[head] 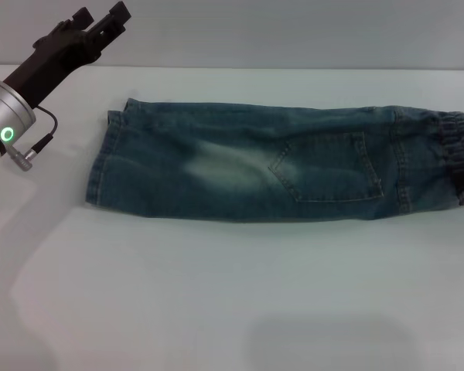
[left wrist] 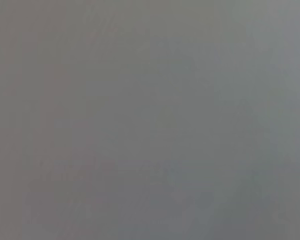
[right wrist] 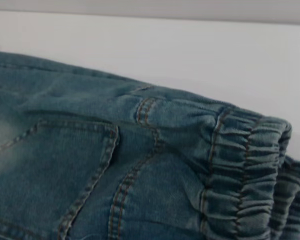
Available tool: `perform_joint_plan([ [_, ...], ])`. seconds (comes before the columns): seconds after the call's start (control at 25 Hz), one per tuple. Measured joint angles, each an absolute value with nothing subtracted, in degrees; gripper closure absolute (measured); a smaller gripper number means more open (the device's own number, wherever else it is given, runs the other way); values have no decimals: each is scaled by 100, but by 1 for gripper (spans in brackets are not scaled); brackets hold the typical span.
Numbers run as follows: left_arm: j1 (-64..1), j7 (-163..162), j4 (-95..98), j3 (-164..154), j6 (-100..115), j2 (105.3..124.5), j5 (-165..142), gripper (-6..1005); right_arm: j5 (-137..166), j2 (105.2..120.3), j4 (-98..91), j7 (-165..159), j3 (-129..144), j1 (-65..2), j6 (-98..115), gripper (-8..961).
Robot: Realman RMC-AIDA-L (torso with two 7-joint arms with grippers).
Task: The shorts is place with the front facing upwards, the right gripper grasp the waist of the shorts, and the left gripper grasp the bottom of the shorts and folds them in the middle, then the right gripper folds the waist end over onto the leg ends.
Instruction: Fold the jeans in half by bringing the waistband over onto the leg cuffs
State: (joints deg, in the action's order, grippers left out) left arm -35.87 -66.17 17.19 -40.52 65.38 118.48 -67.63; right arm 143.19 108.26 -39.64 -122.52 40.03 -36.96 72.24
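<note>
- White tabletop (head: pixel 216 309) fills the scene, meeting a grey wall along its far edge.
- the shorts (head: pixel 278 166) lie flat across the middle of the table, already folded lengthwise so one leg covers the other, with a patch pocket (head: pixel 329 166) facing up and a pale faded patch (head: pixel 216 166) to its left.
- the waist of the shorts (head: pixel 456 158), a gathered elastic band, sits at the right end; the right wrist view shows its ruffles (right wrist: pixel 245 170) close up, two layers stacked.
- the leg ends (head: pixel 104 158), flat and hemmed, lie at the left end.
- the left gripper (head: pixel 100 19) hovers at the far left, raised above the table and apart from the denim, its two black fingers spread with nothing between them.
- the right gripper just shows at the right edge of the head view, by the elastic waist.
- Left wrist view gives only a plain grey blur.
</note>
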Motion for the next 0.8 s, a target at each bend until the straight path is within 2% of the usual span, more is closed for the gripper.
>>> perform_joint_plan([
  [0.16,-3582,-6618,1718,-4081,6549,11848,-6776,166,14292,10934,-4252,-12216,3988,-3584,7236,579],
  [0.24,-3577,-6618,1718,-4137,6552,11848,-6762,166,14183,10940,-4287,-12127,3994,-3545,7267,791],
  [0.68,-3601,-6352,1701,-4464,6560,11864,-6753,166,13859,10945,-4290,-11871,3982,-3424,7383,947],
  [0.8,-3667,-6190,1594,-4519,6542,11878,-6752,166,13612,10932,-4353,-11795,3986,-3377,7516,947],
])
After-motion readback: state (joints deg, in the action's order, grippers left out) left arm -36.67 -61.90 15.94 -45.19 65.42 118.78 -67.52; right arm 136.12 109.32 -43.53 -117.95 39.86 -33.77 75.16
